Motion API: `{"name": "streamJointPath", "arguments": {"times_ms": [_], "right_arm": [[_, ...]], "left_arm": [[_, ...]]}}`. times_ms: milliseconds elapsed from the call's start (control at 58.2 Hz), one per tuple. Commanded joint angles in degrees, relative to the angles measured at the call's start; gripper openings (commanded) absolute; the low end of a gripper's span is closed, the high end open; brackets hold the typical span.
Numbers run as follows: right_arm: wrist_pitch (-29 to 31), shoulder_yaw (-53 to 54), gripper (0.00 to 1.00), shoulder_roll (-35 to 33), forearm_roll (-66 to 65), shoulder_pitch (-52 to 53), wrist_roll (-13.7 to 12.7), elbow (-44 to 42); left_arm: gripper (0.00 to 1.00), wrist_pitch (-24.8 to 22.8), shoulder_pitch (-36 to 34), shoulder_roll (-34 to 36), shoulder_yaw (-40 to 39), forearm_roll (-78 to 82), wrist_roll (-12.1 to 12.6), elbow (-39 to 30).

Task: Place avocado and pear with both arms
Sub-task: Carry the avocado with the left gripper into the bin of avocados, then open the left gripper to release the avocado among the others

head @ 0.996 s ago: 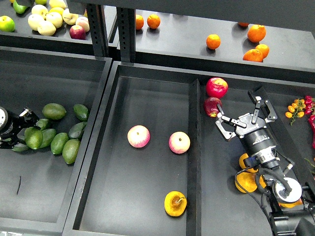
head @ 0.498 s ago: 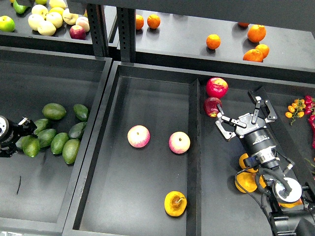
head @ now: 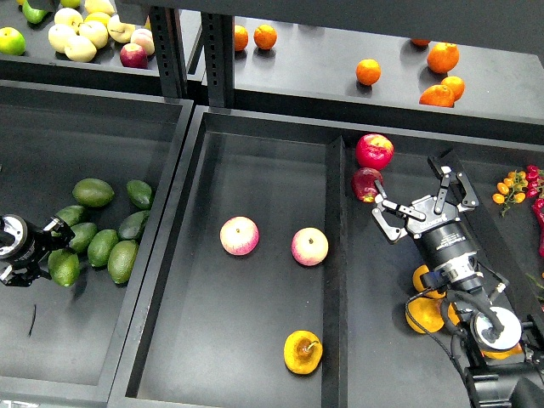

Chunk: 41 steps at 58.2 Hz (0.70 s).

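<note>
My left gripper (head: 51,249) is low in the left bin and is shut on a mid-green avocado (head: 65,267), next to a cluster of other green avocados (head: 109,246). The pear (head: 303,352), golden yellow-orange with a dark blotch at its stem, lies at the near end of the middle tray (head: 255,161). My right gripper (head: 420,198) is open and empty over the right tray, just right of the divider and near two red apples (head: 374,151). It is well away from the pear.
Two pink-yellow apples (head: 240,235) (head: 309,246) lie mid-tray. Oranges (head: 368,71) and pale pears (head: 81,38) sit on the back shelf. Orange fruit (head: 425,314) lies beside my right arm. Small orange and red fruit (head: 514,187) is at the right edge.
My left gripper has moved down and toward the near side of the left bin, carrying the avocado with it. The right arm and the pear have not moved.
</note>
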Motion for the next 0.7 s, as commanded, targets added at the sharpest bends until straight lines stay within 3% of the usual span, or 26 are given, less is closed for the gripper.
{"name": "streamJointPath", "arguments": {"times_ms": [0, 447, 687], "right_arm": [[0.0, -0.09, 1.0, 0.0, 0.0, 0.0, 0.0, -0.07], [0.0, -0.09, 1.0, 0.0, 0.0, 0.0, 0.0, -0.07], [0.0, -0.09, 1.0, 0.0, 0.0, 0.09, 0.0, 0.01]], "left_arm": [[0.66, -0.01, 0.2, -0.37, -0.03, -0.09, 0.0, 0.06], [0.75, -0.01, 1.52, -1.42, -0.91, -0.01, 0.0, 0.23], [0.96, -0.01, 1.0, -1.69, -1.97, -0.53, 0.0, 0.15]]}}
